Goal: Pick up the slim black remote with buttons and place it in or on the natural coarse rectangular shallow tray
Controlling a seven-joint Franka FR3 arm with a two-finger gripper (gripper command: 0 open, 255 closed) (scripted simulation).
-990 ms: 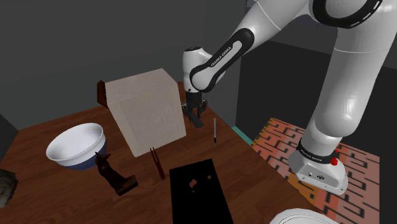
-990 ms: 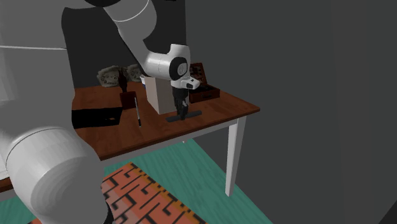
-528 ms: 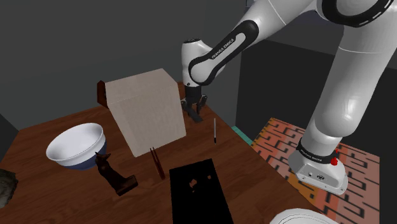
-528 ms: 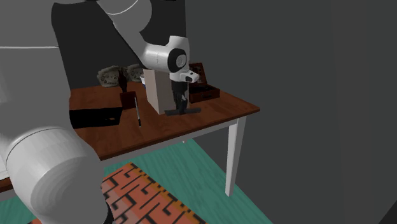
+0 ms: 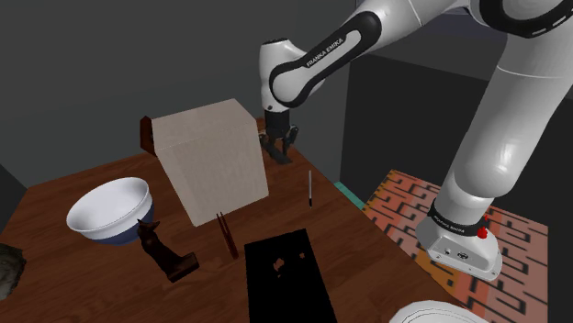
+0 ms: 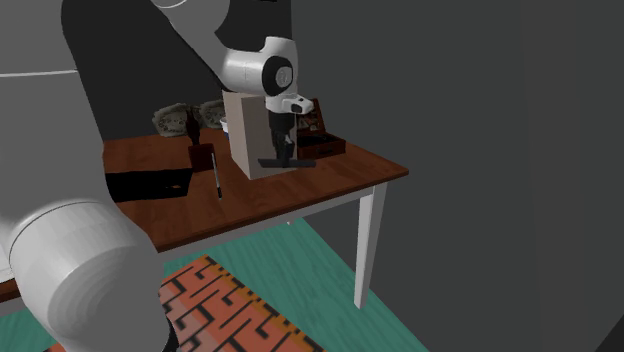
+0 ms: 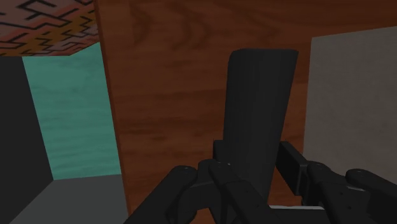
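gripping the slim black remote (image 7: pixel 261 95) in the black gripper (image 5: pixel 278 144), fingers closed against its two long sides. held at upper middle of the shoulder view, apparently just clear of the brown table (image 5: pixel 285 206) and just right of the beige coarse block (image 5: pixel 211 161). the tray meant is judged to be the flat black rectangle at the shoulder view's lower middle. in the second exterior view, lying level across the frame's centre, in front of that block's lower part.

for a clean carry: raise first, straight up, until well above the block's top, before any sideways travel; otherwise likely to clip the near wall. keep the squeeze firm and the wrist level, to guard against a long thin load swivelling in the grip. then cross toward the shoulder view's bottom, to over the flat black tray, line up the long axis with the longer side of the tray, come down slowly until almost touching, and only then part the fingers. stay away from the pen (image 5: pixel 311 188) lying below and right of the gripper, and from the white bowl (image 5: pixel 110 206) at middle left.
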